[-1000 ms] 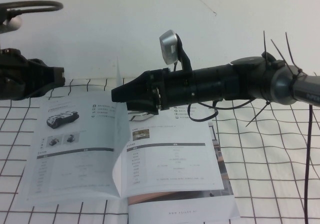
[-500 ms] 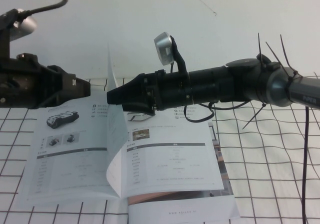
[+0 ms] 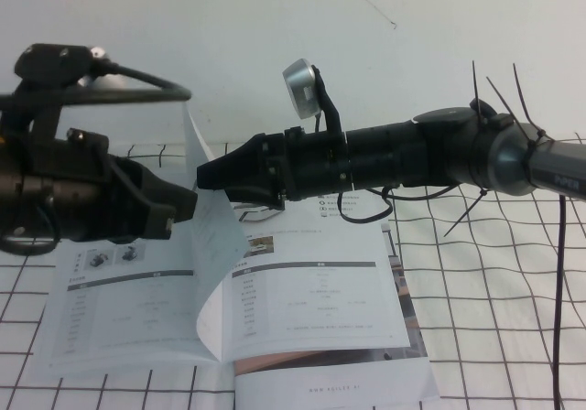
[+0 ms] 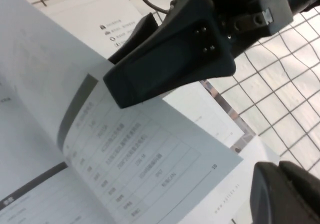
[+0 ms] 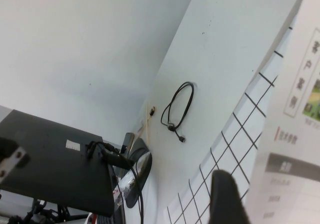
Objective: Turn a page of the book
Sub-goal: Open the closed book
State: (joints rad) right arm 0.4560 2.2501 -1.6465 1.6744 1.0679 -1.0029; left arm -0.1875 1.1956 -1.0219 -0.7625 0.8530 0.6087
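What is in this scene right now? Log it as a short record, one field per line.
surface: white table with a black grid
book: brochure lying open
page: one leaf standing up from the spine, curved, mid-turn
right gripper: above the brochure's far edge, tip against the raised leaf's face
left gripper: over the left-hand page, tip near the raised leaf's other face
under the book: plain white sheet with a brownish strip
turn: not finished, leaf not yet laid flat

The book (image 3: pixel 311 300) was white with grey-headed tables and small dark photos, its lifted page (image 3: pixel 209 245) pale white, both grippers (image 3: pixel 188 204) (image 3: pixel 209 174) black, on a white cloth (image 3: pixel 494 300) gridded with black lines, lower left-centre of frame
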